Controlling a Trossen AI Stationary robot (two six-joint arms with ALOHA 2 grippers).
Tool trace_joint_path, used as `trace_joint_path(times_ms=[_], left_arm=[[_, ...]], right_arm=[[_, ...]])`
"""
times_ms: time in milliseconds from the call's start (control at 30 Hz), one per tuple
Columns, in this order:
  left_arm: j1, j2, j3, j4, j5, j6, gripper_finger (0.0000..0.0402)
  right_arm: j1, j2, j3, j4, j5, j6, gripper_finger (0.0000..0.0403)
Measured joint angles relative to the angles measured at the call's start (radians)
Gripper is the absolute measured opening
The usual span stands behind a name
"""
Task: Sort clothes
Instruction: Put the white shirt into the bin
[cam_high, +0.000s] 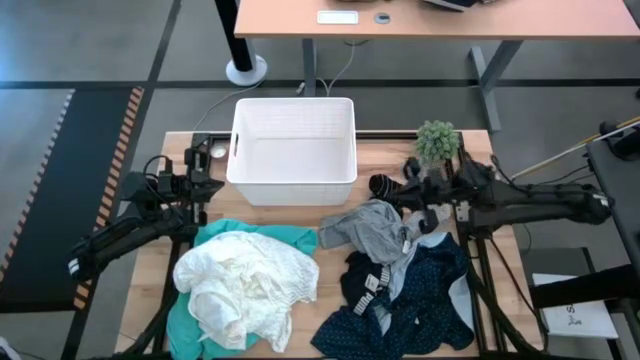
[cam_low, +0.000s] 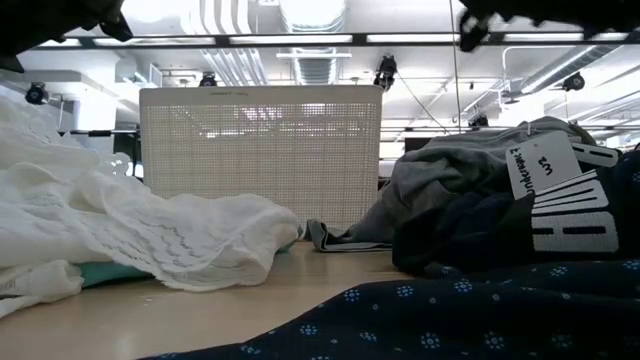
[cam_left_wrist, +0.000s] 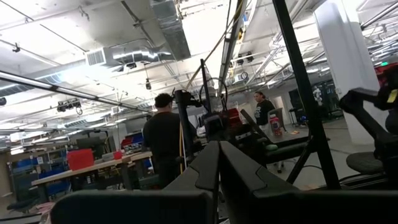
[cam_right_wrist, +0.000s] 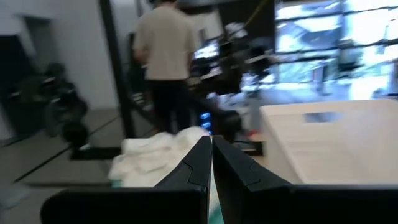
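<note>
Left gripper (cam_high: 200, 187) fingers together, empty, parked at the table's left edge just beside the basket (cam_high: 293, 150). Below it the white garment (cam_high: 245, 285) lies on top of the teal one (cam_high: 290, 237). Risk: pinching white lace likely drags teal along, two colours in one lift. Right of centre, the grey garment (cam_high: 375, 228), black piece with white stripes (cam_high: 368, 283) and navy dotted garment (cam_high: 415, 305) overlap in one heap; a grab there could snag several. Right gripper (cam_high: 385, 186) fingers together, empty, near the plant (cam_high: 437, 142), which a swing could knock. Count: at least six garments visible, one basket, one plant, two grippers
</note>
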Motion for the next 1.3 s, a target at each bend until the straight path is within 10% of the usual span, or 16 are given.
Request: trace_joint_path(times_ms=[1300], left_arm=[[0.0,0.0,0.0,0.0,0.0,0.0,0.0]], right_arm=[[0.303,1.188,1.081,-0.396,-0.021,-0.077,0.0046]])
